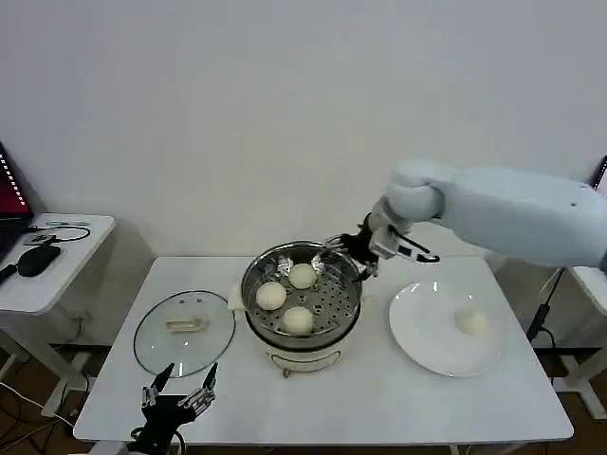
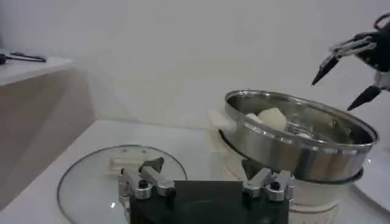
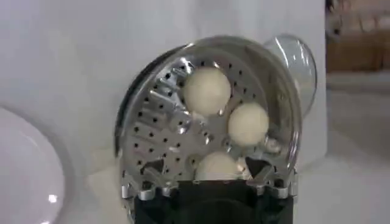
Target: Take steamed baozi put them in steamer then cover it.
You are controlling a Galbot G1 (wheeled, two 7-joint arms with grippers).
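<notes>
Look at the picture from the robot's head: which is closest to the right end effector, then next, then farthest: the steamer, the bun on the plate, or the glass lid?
1. The steamer: the open right end effector hovers over its back right rim.
2. The lone bun on the white plate, on the table's right side.
3. The glass lid, flat on the table left of the steamer.

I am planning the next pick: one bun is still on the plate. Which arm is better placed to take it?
Probably the right. Its open right gripper is at the steamer's far rim, beside the plate holding the last baozi. The left gripper waits near the cover.
</notes>
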